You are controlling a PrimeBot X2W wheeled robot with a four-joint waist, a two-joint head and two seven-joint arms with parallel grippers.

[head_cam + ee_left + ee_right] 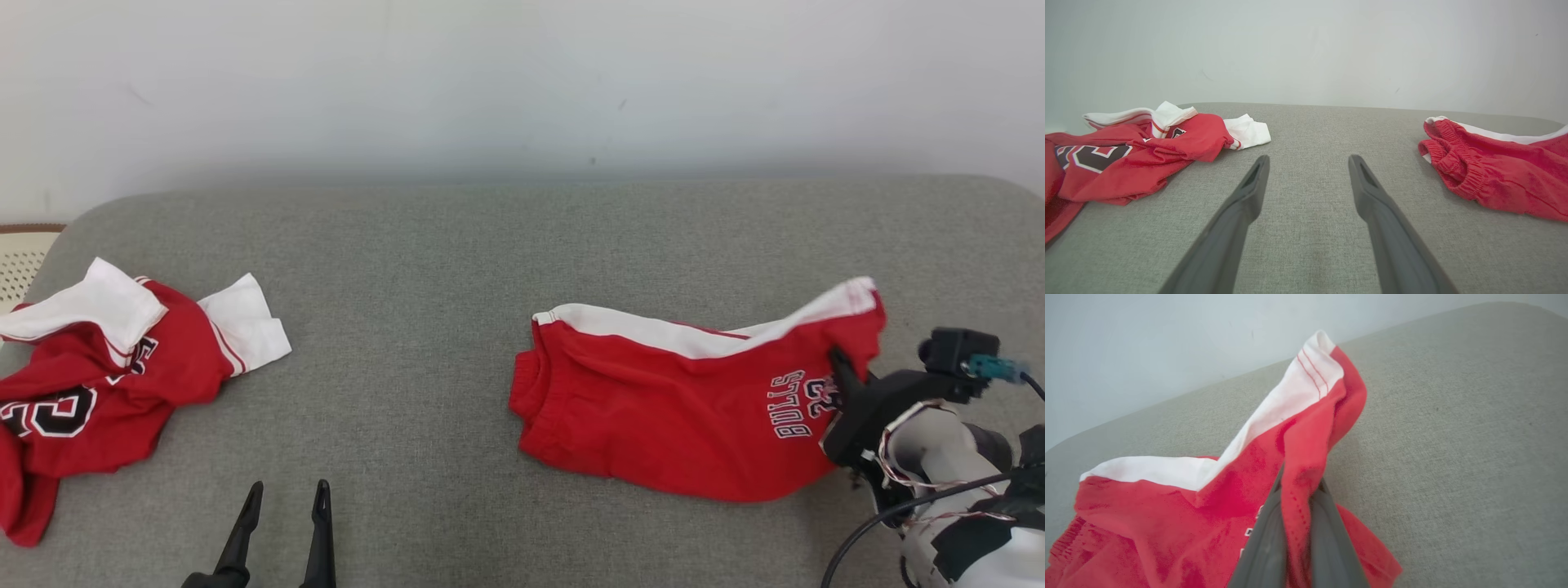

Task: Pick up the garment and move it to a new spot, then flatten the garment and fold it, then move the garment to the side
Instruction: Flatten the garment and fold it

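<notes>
Right wrist view: right hand (pixel 1301 482) is clamping narrow on a raised fold of the red shorts (pixel 1167 522), cloth trailing ahead and left of it across the worktop (pixel 1453 437). Advising a slow, high lift so nothing drags. Left hand (pixel 290 487) is standing wide, empty.

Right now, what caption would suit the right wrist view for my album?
Right pincer shut on a fold of red shorts lying on grey cushion.

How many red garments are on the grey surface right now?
2. The red shorts lie right of centre, their hem pinched by the right gripper; a crumpled red jersey sits at the far left.
</notes>
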